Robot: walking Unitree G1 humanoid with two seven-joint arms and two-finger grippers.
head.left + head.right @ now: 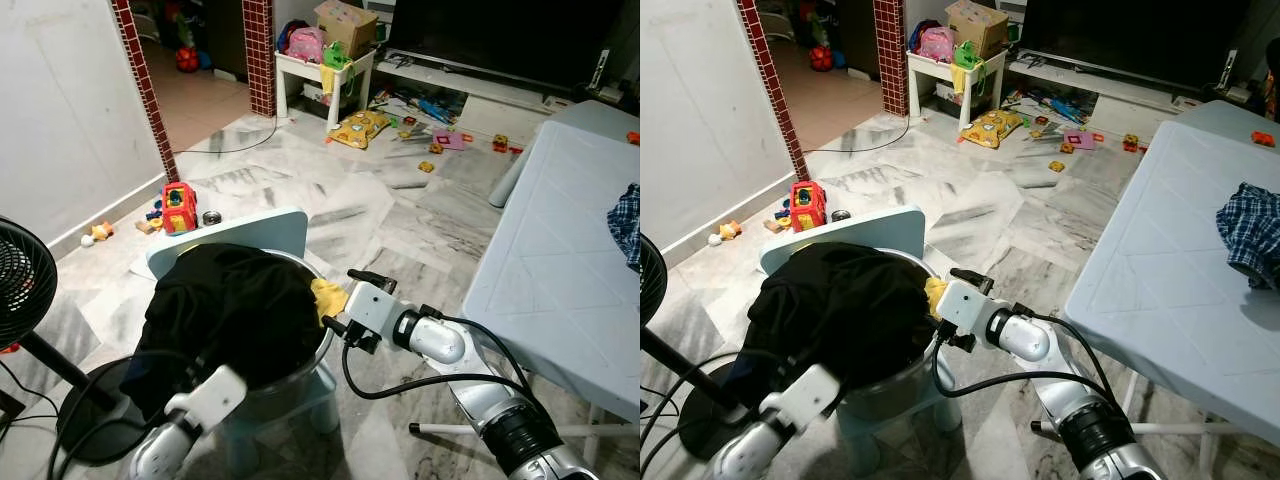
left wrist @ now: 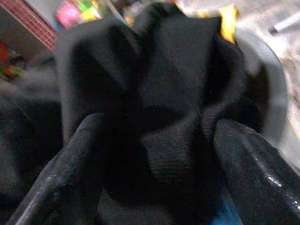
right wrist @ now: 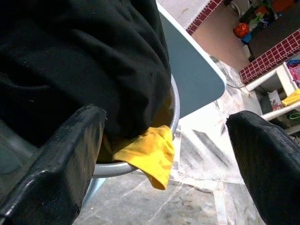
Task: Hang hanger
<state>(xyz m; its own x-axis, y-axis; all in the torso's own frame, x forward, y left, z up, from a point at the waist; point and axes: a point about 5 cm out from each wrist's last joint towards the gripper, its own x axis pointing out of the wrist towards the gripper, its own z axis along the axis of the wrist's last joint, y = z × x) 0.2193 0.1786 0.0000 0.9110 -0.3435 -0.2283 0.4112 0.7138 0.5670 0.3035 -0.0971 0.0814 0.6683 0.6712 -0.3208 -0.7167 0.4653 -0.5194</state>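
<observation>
A black garment (image 1: pixel 230 310) is heaped in a metal basin (image 3: pixel 174 112) that stands on a small pale blue chair (image 1: pixel 270 232). My left gripper (image 1: pixel 185 372) is pushed into the near side of the heap. Its fingers (image 2: pixel 56 178) stand open, with a bunch of black cloth bulging between them. A yellow cloth (image 3: pixel 147 154) hangs over the basin's rim on the right. My right gripper (image 1: pixel 338 298) hovers open just beside that rim and the yellow cloth, holding nothing.
A black fan (image 1: pixel 20 280) with a round base (image 1: pixel 90 420) stands close on the left. A pale blue table (image 1: pixel 560 260) with a plaid cloth (image 1: pixel 628 222) is on the right. Toys (image 1: pixel 178 207) lie on the marble floor beyond the chair.
</observation>
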